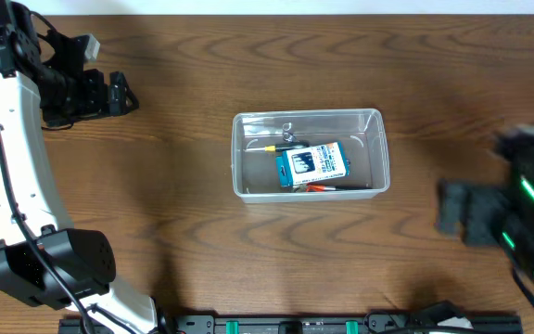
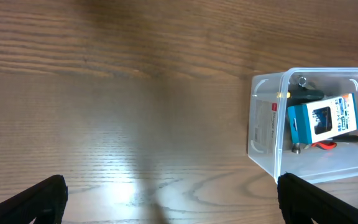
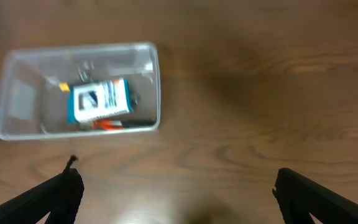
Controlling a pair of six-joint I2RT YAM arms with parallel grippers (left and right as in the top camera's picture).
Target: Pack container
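The wooden desk [image 1: 156, 204] filled every view, and I saw nothing loose lying on it. The left arm [image 1: 7, 167] stood along the left edge with the left gripper [image 1: 130, 93] near the far-left corner, its jaws spread wide and holding nothing. The right arm [image 1: 527, 204] sat blurred at the right edge. Its wrist camera showed the right gripper [image 3: 179, 196] wide open too, empty, looking down on bare wood beside the tub. The container [image 1: 309, 113] rested about the middle of the desk, well apart from both arms, its lid absent or out of sight. Inside lay a blue-and-white box [image 1: 311, 164], slightly askew, with an orange-handled tool [image 1: 321, 187] along the near wall. A yellow-tipped piece [image 1: 270, 147] and a small metal bit [image 1: 287, 133] lay toward the far wall; I could not make out what either was. I judged the packing close to finished. To do the rest well, I would keep both arms high and outside the rim so the light tub is not nudged, and check each wrist view for anything I had missed before calling it done.
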